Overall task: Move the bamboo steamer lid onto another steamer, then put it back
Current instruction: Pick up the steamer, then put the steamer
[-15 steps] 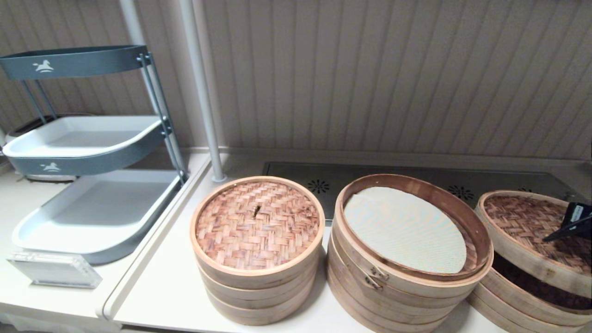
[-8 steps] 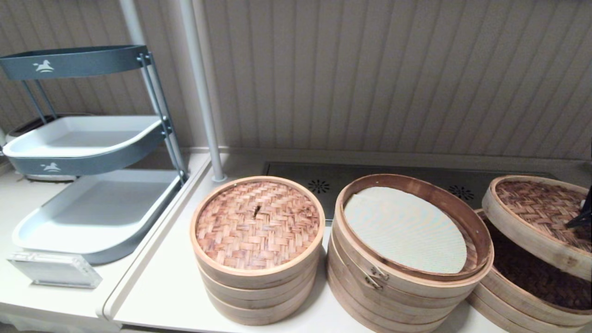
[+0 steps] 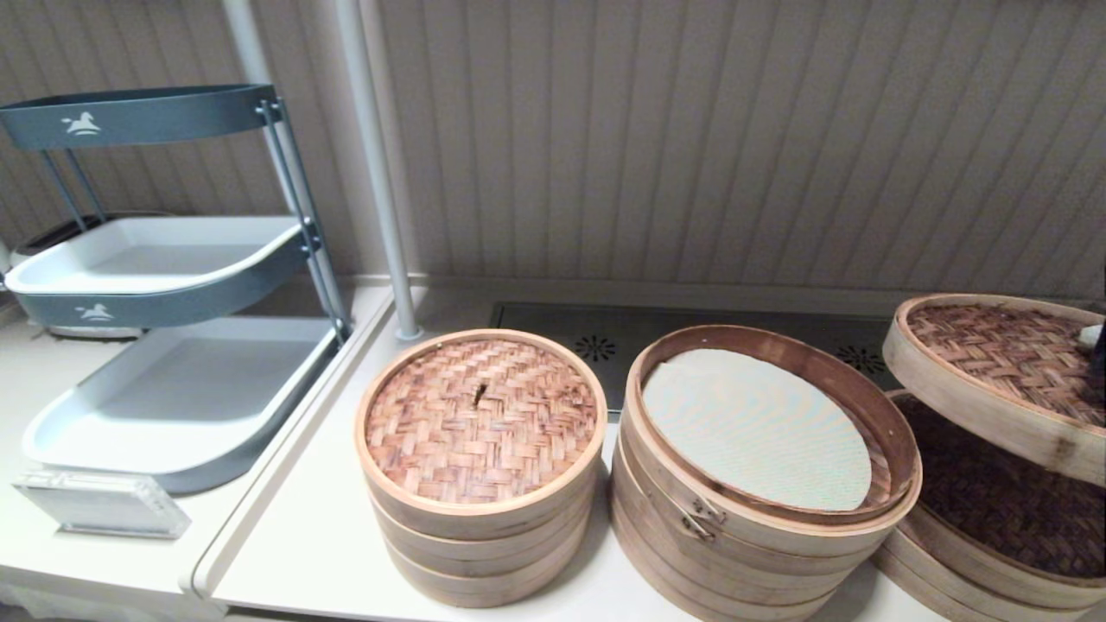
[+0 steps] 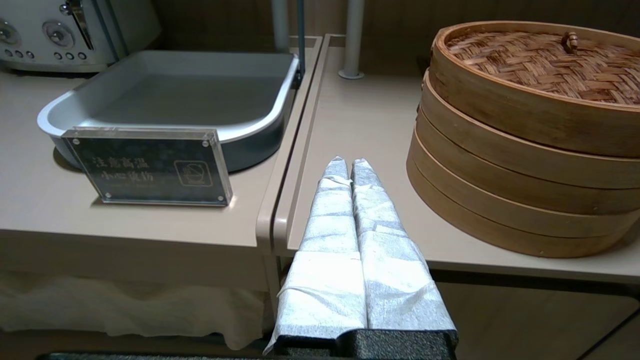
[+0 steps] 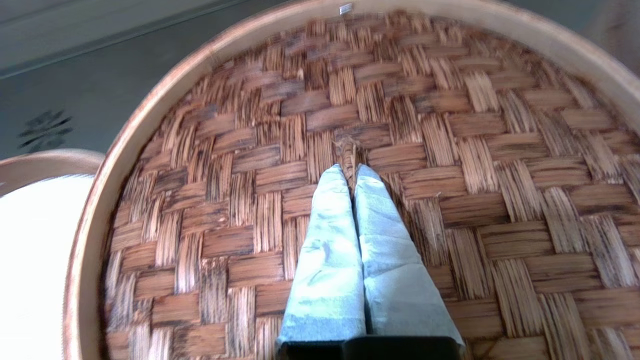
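The right gripper (image 5: 351, 172) has its fingers pinched together on the small centre knot (image 5: 347, 150) of the bamboo steamer lid (image 3: 994, 371), which hangs tilted in the air above the wide low steamer (image 3: 994, 510) at the far right, clear of its dark woven top. Left of that steamer stands the open clasped stack (image 3: 760, 484). Further left, by the narrower stack (image 4: 525, 140), the left gripper (image 4: 345, 165) rests with fingers together, holding nothing.

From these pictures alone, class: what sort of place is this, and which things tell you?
Probably a food-service counter or kitchen: stacked bamboo steamers on the counter, a tiered tray rack, and a toaster-like appliance behind it.
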Controlling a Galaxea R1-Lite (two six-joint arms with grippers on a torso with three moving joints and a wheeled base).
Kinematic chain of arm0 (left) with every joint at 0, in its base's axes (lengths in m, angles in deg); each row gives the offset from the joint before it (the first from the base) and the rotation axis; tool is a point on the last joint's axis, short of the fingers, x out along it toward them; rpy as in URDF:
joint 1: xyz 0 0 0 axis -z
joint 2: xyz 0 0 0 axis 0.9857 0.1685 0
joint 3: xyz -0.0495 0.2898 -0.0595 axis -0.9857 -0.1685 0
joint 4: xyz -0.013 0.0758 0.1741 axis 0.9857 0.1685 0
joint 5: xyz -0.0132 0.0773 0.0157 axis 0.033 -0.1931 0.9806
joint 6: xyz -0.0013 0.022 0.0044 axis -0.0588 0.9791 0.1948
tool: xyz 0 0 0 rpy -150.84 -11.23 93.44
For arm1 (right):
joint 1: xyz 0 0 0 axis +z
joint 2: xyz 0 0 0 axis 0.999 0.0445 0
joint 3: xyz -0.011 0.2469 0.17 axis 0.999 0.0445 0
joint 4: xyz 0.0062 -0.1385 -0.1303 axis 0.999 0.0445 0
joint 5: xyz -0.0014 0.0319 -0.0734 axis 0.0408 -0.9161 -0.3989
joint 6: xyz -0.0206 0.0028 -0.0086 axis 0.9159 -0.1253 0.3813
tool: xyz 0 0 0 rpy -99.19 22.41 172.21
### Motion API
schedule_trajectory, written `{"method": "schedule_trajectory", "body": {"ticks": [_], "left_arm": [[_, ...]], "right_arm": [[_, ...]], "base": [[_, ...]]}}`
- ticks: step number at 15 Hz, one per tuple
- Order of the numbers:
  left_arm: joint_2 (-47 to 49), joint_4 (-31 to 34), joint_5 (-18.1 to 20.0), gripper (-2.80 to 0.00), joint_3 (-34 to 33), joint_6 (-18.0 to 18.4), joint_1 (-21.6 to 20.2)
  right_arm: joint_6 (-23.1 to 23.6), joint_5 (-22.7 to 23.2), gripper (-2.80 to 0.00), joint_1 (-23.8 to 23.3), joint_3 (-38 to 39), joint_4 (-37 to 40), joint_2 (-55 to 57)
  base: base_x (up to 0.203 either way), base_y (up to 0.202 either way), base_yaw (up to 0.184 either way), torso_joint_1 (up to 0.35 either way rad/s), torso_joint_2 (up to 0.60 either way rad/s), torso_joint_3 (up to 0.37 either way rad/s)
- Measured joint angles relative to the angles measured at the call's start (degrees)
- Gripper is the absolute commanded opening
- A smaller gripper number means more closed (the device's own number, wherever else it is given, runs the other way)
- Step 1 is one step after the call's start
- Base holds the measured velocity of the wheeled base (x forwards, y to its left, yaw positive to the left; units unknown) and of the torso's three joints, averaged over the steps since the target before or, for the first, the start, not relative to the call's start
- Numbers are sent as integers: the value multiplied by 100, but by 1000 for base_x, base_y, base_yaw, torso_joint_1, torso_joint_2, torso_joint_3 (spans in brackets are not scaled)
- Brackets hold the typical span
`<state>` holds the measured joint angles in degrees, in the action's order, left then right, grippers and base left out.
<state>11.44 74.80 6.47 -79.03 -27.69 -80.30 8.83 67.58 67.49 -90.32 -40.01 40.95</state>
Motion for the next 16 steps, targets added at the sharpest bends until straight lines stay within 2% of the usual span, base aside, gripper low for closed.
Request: {"method": "schedule_trajectory", "body": {"ticks": [3, 10, 13, 16], "left_arm": [[0, 0, 7, -280, 0, 2, 0], [0, -3, 5, -280, 0, 0, 0], [-2, 1, 9, -280, 0, 2, -2], [0, -4, 8, -280, 0, 2, 0]], "right_arm": [[-229, -308, -280, 706, -228, 196, 0], [-445, -1971, -280, 2711, -346, 174, 96], [-631, -2345, -280, 3341, -383, 154, 232], [-816, -2660, -280, 3771, -412, 98, 429]], "base": [[0, 0, 0, 0, 0, 0], [0, 0, 0, 0, 0, 0], [0, 0, 0, 0, 0, 0], [0, 0, 0, 0, 0, 0]]}}
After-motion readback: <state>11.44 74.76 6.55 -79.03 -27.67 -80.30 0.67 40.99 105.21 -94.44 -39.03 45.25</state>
